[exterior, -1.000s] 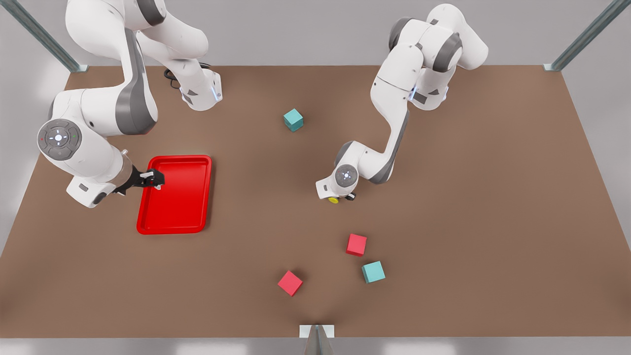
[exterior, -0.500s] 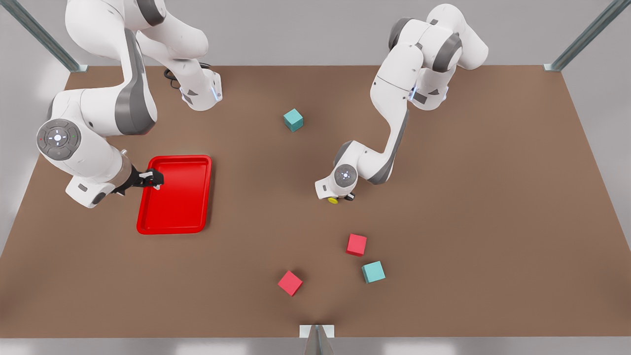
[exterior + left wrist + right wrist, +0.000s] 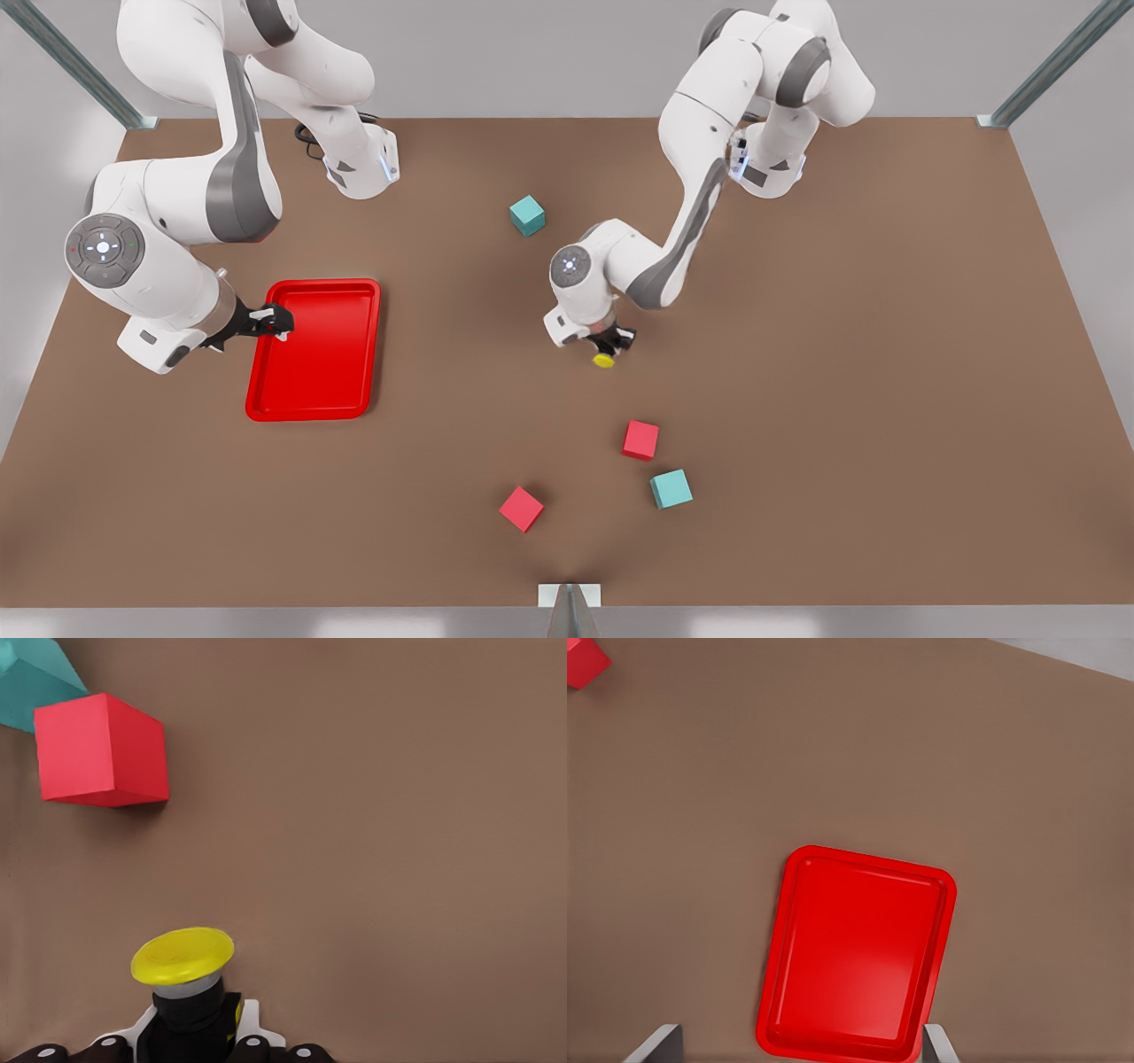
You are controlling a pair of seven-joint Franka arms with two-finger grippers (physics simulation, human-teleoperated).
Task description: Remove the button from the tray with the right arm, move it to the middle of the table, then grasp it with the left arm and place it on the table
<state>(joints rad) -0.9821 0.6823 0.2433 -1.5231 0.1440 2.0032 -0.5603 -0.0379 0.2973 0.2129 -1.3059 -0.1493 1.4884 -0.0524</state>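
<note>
Near the tabletop's (image 3: 842, 372) middle, the button (image 3: 604, 360) sits pinched between the closed fingers of the left tool (image 3: 609, 344), its yellow cap pointing away from the wrist; the left wrist view shows the black body gripped on both sides. Whether it touches the tabletop cannot be told. A red cube (image 3: 640, 439) lies near it toward the front edge, a teal cube (image 3: 671, 488) just beyond, another red cube (image 3: 521, 509) farther off, and a second teal cube (image 3: 527, 215) toward the back. At the front view's left, the right tool (image 3: 273, 322) hovers over the tray's (image 3: 314, 403) rim with fingers spread and nothing between them.
</note>
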